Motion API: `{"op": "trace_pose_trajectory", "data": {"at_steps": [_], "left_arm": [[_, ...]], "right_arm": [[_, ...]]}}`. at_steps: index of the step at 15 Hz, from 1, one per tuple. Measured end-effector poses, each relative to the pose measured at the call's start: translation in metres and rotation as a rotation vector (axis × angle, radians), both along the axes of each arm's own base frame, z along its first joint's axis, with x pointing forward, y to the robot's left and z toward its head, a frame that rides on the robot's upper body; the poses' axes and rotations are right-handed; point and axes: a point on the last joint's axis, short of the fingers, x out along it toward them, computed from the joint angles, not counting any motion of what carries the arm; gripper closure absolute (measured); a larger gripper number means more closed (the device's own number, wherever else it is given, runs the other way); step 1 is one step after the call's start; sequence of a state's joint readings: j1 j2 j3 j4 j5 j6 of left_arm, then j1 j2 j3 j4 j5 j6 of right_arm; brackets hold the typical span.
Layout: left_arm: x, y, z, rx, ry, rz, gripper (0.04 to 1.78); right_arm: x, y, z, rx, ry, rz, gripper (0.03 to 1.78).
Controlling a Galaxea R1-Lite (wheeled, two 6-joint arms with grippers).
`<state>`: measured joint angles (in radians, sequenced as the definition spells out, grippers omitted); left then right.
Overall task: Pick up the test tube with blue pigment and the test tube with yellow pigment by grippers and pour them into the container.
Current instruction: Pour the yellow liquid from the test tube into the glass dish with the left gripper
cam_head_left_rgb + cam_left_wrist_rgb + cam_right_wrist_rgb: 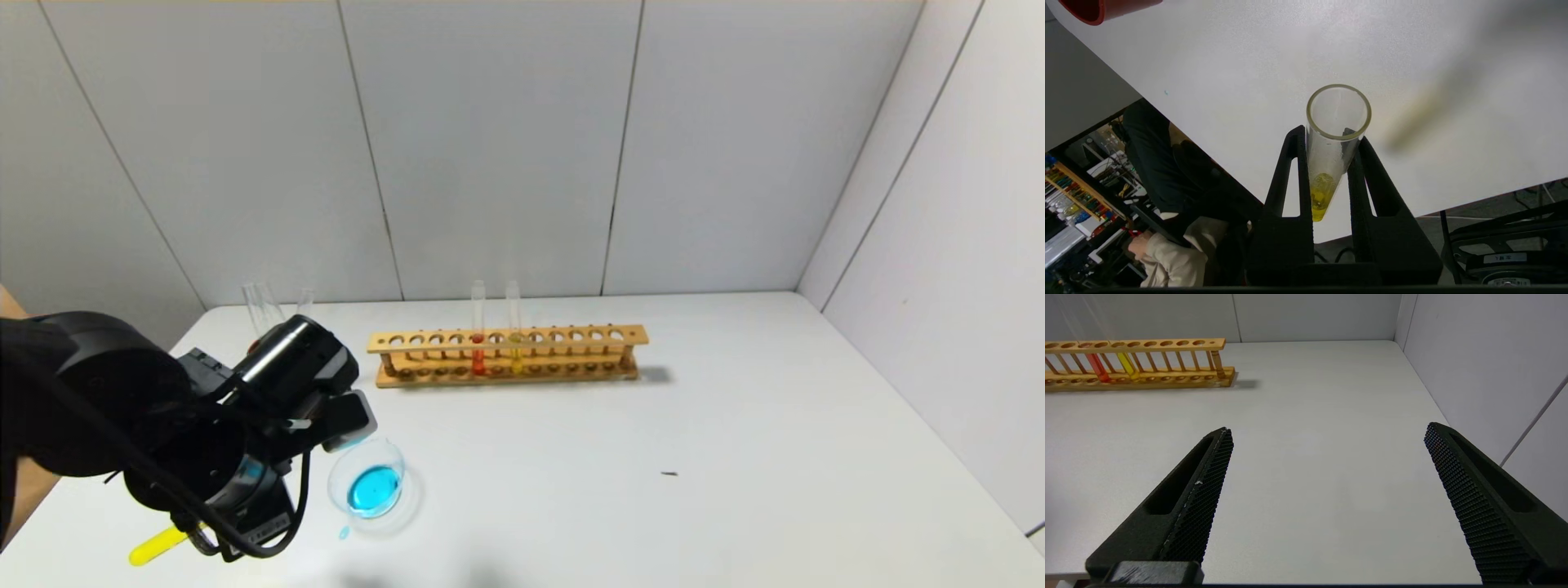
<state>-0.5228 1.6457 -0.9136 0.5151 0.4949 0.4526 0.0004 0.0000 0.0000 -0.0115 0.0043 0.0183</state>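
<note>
My left gripper (347, 425) hangs at the table's front left, just left of the container (375, 487). It is shut on the test tube with yellow pigment (1331, 163). The tube lies tilted, its open mouth towards the container and its yellow end (155, 547) sticking out behind the arm. The yellow liquid sits at the tube's closed end. The container is a clear glass bowl holding blue liquid. No test tube with blue pigment shows. My right gripper (1327, 430) stands open over bare table, out of the head view.
A wooden rack (506, 355) stands at the back centre with a red-orange tube (478, 343) and a second yellow tube (514, 343). Two empty clear tubes (261, 306) rise behind my left arm. A dark red cup (1102, 8) is near. Walls close the back and right.
</note>
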Motion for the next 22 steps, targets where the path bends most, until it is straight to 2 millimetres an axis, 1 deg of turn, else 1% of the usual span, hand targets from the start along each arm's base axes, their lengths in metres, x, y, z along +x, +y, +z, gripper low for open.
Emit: {"op": "trace_pose_trajectory", "data": {"at_steps": [3,8,12,17,22], "left_arm": [[0.014,-0.008,-0.006,0.018,0.024,-0.001,1.52],[0.031,-0.019,-0.022,0.072,0.068,-0.001,1.52],[0.035,-0.023,-0.028,0.108,0.126,-0.007,1.52],[0.039,-0.028,-0.031,0.127,0.154,-0.014,1.52],[0.044,-0.033,-0.038,0.185,0.185,-0.017,1.52]], "right_arm": [[0.0,0.0,0.0,0.001,0.0,-0.001,0.1],[0.0,0.0,0.0,0.001,0.0,-0.001,0.1],[0.0,0.0,0.0,0.001,0.0,-0.001,0.1],[0.0,0.0,0.0,0.0,0.0,0.0,0.1],[0.0,0.0,0.0,0.0,0.0,0.0,0.1]]}}
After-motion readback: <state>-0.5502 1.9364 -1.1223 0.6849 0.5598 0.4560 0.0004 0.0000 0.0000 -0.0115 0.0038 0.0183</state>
